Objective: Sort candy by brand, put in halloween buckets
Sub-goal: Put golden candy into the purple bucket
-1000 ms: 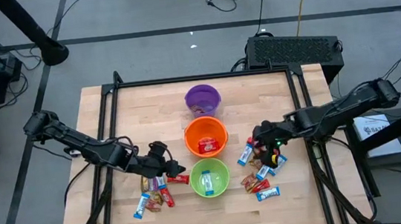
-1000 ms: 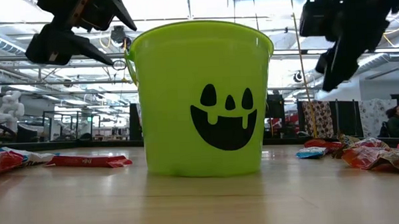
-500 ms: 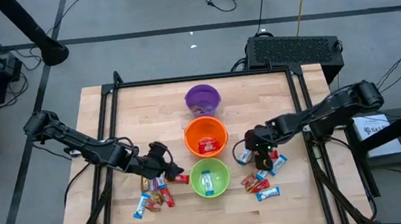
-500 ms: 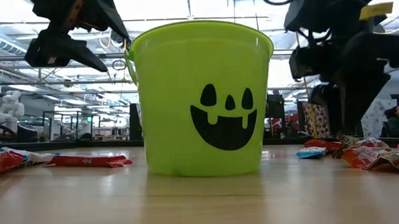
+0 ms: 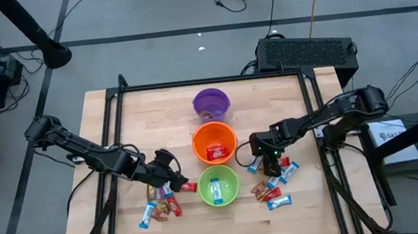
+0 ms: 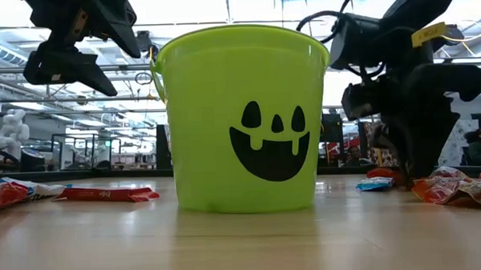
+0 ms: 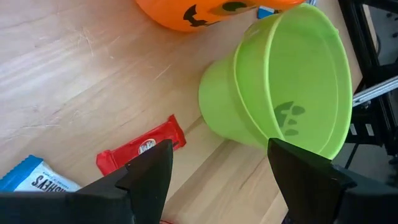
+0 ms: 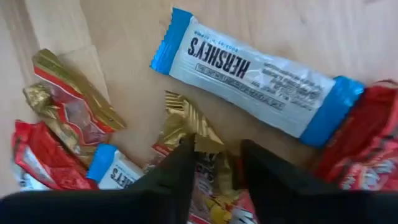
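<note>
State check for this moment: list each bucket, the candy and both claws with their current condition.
Purple bucket: upright, contents not visible.
Orange bucket: upright, red candy inside.
Green bucket: upright, a blue-and-white bar inside.
Loose candy: lying on the table in two piles, either side of the green bucket.
Left claw: open, empty, above the left pile.
Right claw: down in the right pile, fingers astride a gold-ended wrapper.

Your left claw (image 7: 217,180) hangs over the wooden worktop (image 7: 74,81) with its two dark fingers (image 7: 149,177) spread wide and nothing between them. Past them you see a red KitKat bar (image 7: 142,147) lying just beside the light green bucket (image 7: 283,81), an orange jack-o'-lantern bucket (image 7: 199,11) beyond it, and a blue-and-white Hershey's bar (image 7: 34,180) at the edge.
</note>
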Available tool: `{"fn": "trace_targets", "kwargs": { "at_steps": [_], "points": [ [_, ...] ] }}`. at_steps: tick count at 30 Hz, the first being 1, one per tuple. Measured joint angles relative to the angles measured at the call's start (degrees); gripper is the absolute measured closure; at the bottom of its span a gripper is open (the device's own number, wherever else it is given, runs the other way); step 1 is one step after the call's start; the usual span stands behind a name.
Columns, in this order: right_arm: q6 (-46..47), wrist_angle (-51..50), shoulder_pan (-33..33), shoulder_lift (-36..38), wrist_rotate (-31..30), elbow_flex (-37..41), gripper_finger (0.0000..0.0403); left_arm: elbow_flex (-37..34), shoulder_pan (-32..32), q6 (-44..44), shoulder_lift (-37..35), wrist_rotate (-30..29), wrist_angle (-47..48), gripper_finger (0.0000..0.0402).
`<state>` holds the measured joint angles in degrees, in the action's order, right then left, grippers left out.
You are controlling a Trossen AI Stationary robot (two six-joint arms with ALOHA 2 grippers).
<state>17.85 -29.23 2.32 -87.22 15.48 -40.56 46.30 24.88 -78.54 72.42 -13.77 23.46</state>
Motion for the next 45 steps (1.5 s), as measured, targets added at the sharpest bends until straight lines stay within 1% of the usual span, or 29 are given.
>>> {"fn": "trace_targets", "kwargs": {
  "at_steps": [4,6,10,14,19,22,23,25,27,31,33,36,39,41,43,45],
  "points": [
    [1.6,-0.5,-0.1,0.2,0.2,-0.2,0.0369,0.0,0.0,0.0,0.0,0.0,0.0,0.0132],
    [2.4,-1.3,-0.1,1.5,-0.1,-0.6,0.0390,0.0,0.0,0.3,0.0,0.0,0.1,0.0132],
    [4.6,-3.3,-0.1,5.3,-0.2,-2.6,0.0387,0.0,0.0,1.5,0.0,0.0,0.2,0.0132],
    [9.4,-6.3,-0.1,10.7,-0.2,-5.0,0.0398,0.0,-0.2,1.5,0.0,0.0,1.7,0.0132],
    [20.4,-6.9,0.0,19.9,2.4,-7.7,0.0400,0.0,-0.2,1.5,0.0,0.0,2.4,0.0132],
    [28.8,-5.7,0.0,25.6,1.4,-9.5,0.0401,0.0,-0.2,1.5,0.0,-0.5,2.6,0.0132],
    [32.5,-5.4,0.0,27.3,-0.6,-10.1,0.0401,0.0,-0.2,1.5,0.0,-1.0,2.8,0.0132],
    [40.5,-5.1,0.0,30.6,-6.6,-11.1,0.0401,0.0,-0.2,2.2,0.0,-2.5,3.0,0.0132],
    [45.4,-2.9,0.0,33.2,-12.4,-11.7,0.0401,0.0,-0.6,2.7,0.0,-3.1,2.9,0.0132],
    [46.7,7.4,0.0,37.3,-20.9,-12.1,0.0401,0.0,-2.1,2.8,0.0,-3.3,2.9,0.0132],
    [47.5,11.8,-0.2,38.4,-26.5,-12.1,0.0401,0.0,-2.9,2.6,0.0,-3.3,2.7,0.0132],
    [47.1,18.2,-0.4,39.2,-37.0,-12.1,0.0401,0.0,-4.1,2.5,0.0,-3.3,2.5,0.0132],
    [42.8,23.5,-0.4,39.2,-46.2,-12.1,0.0401,0.0,-5.0,2.4,0.0,-3.3,2.5,0.0132],
    [37.8,26.4,-0.4,39.1,-49.8,-12.1,0.0401,0.0,-5.6,2.4,0.0,-3.3,2.5,0.0132],
    [33.8,28.9,-0.4,39.0,-52.2,-12.1,0.0401,0.0,-6.1,2.4,0.0,-3.3,2.4,0.0132],
    [31.9,30.5,-0.4,39.0,-54.1,-12.1,0.0401,0.0,-6.4,2.3,0.0,-3.3,2.2,0.0132]
  ]
}}
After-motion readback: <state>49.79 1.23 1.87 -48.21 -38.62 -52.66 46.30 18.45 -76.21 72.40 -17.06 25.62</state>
